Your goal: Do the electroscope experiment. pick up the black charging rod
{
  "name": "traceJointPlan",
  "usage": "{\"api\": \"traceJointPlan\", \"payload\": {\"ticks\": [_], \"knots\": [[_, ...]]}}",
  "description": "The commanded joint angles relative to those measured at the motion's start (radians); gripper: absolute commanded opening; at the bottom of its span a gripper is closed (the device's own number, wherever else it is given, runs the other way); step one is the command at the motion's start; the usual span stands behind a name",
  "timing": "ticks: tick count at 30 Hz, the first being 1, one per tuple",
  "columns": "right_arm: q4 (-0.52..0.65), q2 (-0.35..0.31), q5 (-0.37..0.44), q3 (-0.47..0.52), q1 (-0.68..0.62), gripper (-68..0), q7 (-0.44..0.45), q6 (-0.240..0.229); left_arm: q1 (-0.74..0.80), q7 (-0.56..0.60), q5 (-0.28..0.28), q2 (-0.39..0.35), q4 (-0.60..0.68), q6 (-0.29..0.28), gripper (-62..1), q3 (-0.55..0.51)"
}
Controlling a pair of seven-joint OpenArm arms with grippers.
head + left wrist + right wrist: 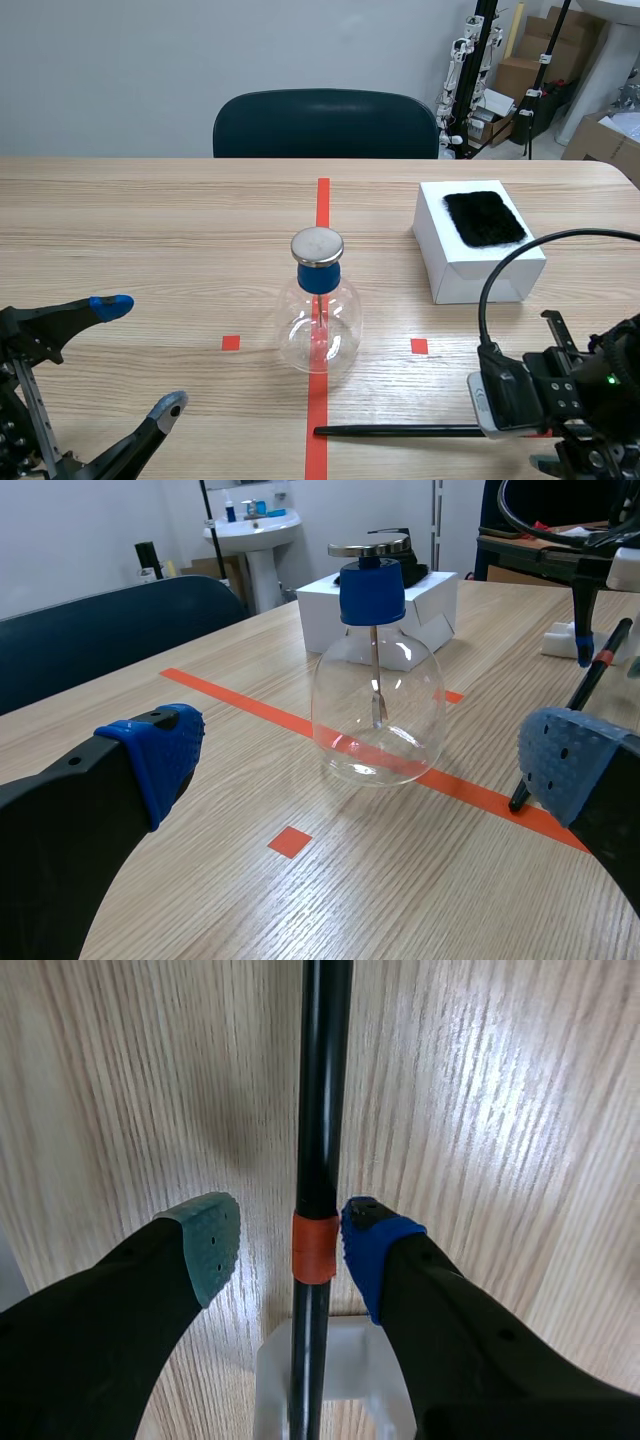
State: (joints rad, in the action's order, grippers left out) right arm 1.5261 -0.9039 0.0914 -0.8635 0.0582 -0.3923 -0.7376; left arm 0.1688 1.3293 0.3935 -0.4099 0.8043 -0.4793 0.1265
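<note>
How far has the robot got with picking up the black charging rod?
Done: the right gripper straddles the black rod at its orange band. In hand: the grasp; the gripper is open, not yet clamped. Left: closing and lifting the rod off the table.

No text, brand, number or sign can be read in any view. The cardboard boxes (518, 72) far back at 1 o'clock in the scene view are too small to show print.
</note>
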Motion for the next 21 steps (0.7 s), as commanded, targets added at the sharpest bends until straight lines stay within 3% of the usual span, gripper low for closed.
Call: {"api": "traceJointPlan", "payload": {"ticks": [1, 7, 14, 21], "knots": [[0.012, -0.013, 0.003, 0.019, 0.025, -43.4, 0.003, -0.008, -0.003, 0.014, -0.008, -0.001, 0.006, 0.001, 1.4, -0.002], [0.012, -0.013, 0.003, 0.019, 0.025, -43.5, -0.005, -0.008, -0.003, 0.014, -0.008, -0.001, 0.006, 0.001, 1.4, -0.002], [0.012, -0.013, -0.001, 0.019, 0.025, -52.6, -0.009, -0.008, -0.003, 0.014, -0.008, -0.001, 0.006, 0.001, 1.4, -0.002], [0.012, -0.013, -0.001, 0.019, 0.025, -52.6, -0.021, -0.008, -0.003, 0.014, -0.008, -0.001, 0.006, 0.001, 1.4, -0.002]]}}
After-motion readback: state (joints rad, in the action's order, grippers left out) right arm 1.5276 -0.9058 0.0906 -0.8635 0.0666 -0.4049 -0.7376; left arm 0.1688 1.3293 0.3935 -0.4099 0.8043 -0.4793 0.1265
